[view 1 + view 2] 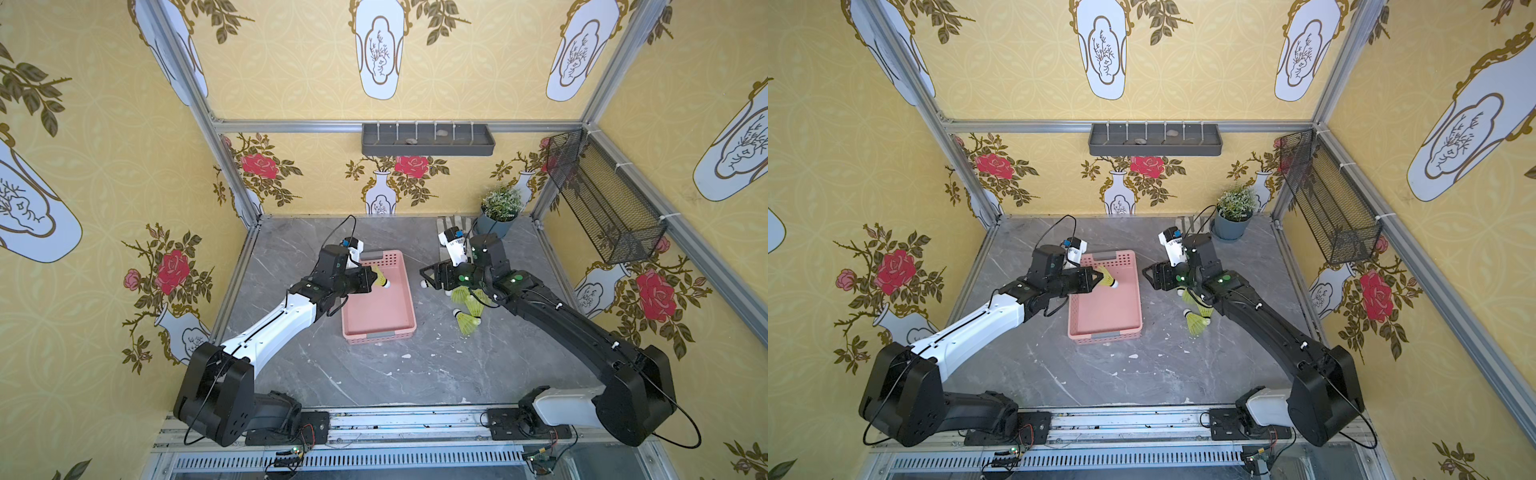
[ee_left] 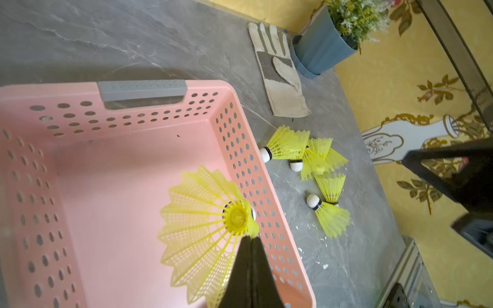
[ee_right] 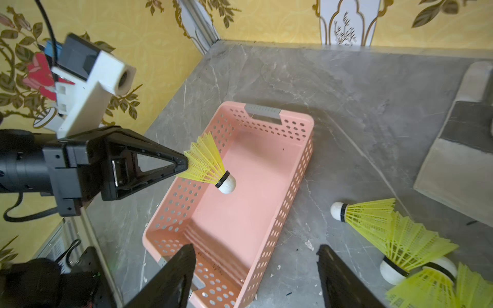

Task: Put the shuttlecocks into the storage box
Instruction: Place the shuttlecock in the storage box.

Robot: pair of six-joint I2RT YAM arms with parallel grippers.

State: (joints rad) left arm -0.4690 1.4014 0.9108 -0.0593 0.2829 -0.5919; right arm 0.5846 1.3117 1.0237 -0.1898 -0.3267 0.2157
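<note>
Left wrist, not top views: whole glove (image 2: pixel 280 72) by pot (image 2: pixel 317 50); L gripper (image 2: pixel 252 238) tight on shuttlecock (image 2: pixel 202 213); R gripper (image 3: pixel 256 248) wide, empty.

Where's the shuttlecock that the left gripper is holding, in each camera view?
In a top view: held shuttlecock over the storage box's far half.
In a top view: same spot.
Left wrist: at the left gripper's tips, skirt facing camera.
Right wrist: above the box's perforated wall.
Shared landmark: the pink box.

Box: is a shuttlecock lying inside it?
No, the box has none on its floor; one shuttlecock is held above it by the left gripper.
</note>
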